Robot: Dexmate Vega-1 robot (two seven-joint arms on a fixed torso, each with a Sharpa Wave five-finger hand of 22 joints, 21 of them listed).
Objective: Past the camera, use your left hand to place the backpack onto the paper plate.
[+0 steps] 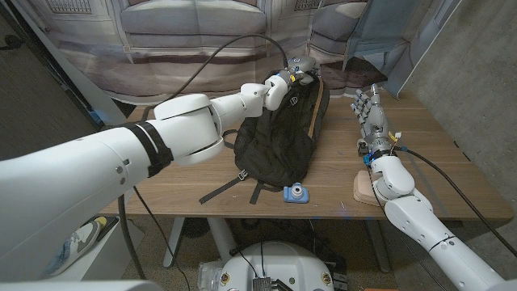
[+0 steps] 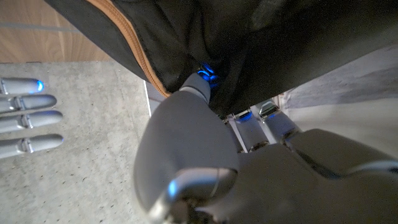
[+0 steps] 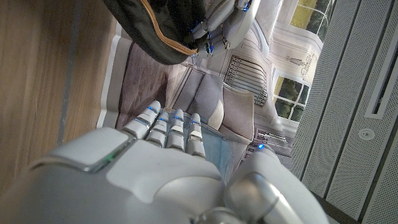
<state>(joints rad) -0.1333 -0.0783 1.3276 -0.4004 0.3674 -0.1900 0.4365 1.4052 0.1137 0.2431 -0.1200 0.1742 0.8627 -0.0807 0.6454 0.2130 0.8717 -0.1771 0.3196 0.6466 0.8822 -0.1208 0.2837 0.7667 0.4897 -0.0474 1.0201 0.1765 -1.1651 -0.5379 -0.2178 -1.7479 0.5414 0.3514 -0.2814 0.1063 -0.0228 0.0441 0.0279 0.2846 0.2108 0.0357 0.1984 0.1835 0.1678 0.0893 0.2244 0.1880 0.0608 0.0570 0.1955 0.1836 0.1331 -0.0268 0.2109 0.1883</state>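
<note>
Left hand [image 1: 284,83] grips the top of the backpack [image 1: 279,137], fingers closed into the fabric at its far end; the left wrist view confirms dark cloth bunched around the fingers. The backpack, one counted, lies on the table [image 1: 436,162] near the middle, its long axis running from the near edge toward the far edge, straps trailing toward the near edge. One small blue camera [image 1: 295,192] sits just beside the backpack's near end, close to the near edge. Right hand [image 1: 370,117] stands upright toward the right edge, fingers extended and spread, holding nothing. A pale disc (possibly the paper plate, judged only) [image 1: 363,187] shows under the right forearm by the near-right corner; the left hand is nearer the backpack, the plate lying well to its right
</note>
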